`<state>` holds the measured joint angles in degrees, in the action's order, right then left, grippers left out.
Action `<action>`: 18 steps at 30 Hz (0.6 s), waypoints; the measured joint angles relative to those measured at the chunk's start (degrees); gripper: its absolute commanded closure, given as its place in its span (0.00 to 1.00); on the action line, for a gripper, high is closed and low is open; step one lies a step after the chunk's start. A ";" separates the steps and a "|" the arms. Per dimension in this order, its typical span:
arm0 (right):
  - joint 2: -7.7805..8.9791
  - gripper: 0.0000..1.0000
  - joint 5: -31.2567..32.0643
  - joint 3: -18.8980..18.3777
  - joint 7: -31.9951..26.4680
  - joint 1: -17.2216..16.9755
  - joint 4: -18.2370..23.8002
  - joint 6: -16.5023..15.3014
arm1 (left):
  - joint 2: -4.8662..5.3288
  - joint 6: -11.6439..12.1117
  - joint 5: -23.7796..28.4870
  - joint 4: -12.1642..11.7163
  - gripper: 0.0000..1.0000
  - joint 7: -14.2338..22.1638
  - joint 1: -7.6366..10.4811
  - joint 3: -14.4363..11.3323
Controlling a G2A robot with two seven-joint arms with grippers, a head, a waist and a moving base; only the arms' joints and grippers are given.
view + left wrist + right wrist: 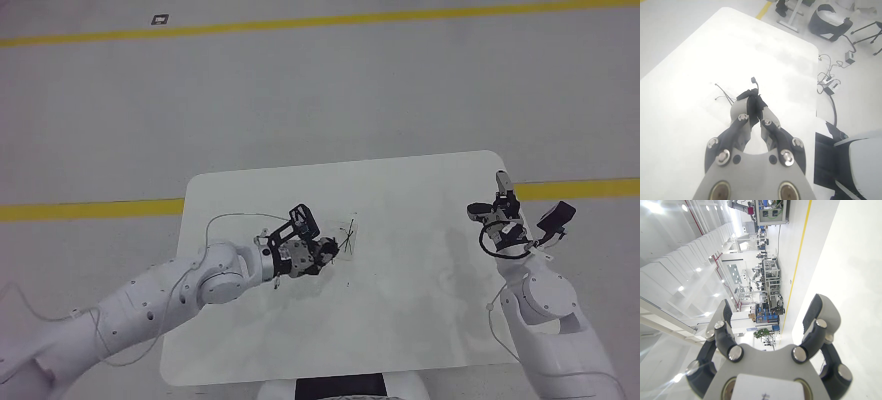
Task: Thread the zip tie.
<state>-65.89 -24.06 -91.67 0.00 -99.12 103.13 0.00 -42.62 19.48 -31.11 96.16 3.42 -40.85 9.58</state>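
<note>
White table on yellow-lined floor; left gripper pinches zip tie.

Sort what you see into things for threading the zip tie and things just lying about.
For the job: zip tie, clamped in the left gripper; open right gripper; table.
Lying about: thin black ties on the table; floor cables; yellow floor line.

The right claw is spread wide, nothing between its black pads — beyond it lie a pale floor with a yellow line, machine racks and a plant.
</note>
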 measured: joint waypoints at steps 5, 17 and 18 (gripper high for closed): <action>0.00 0.00 0.00 0.00 0.00 0.00 0.00 0.00 | 0.81 0.00 2.91 -0.48 1.00 2.50 0.99 0.17; 0.00 0.00 0.00 0.00 0.00 0.00 0.00 0.00 | 1.08 0.00 8.88 -0.93 1.00 0.51 -0.07 0.85; 0.00 0.00 0.00 0.00 0.00 0.00 0.00 0.00 | 1.30 0.00 9.97 -0.68 1.00 0.26 -0.01 0.63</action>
<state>-65.89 -24.06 -91.67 0.00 -99.12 103.13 0.00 -41.32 19.48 -21.15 95.48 3.68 -40.87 10.21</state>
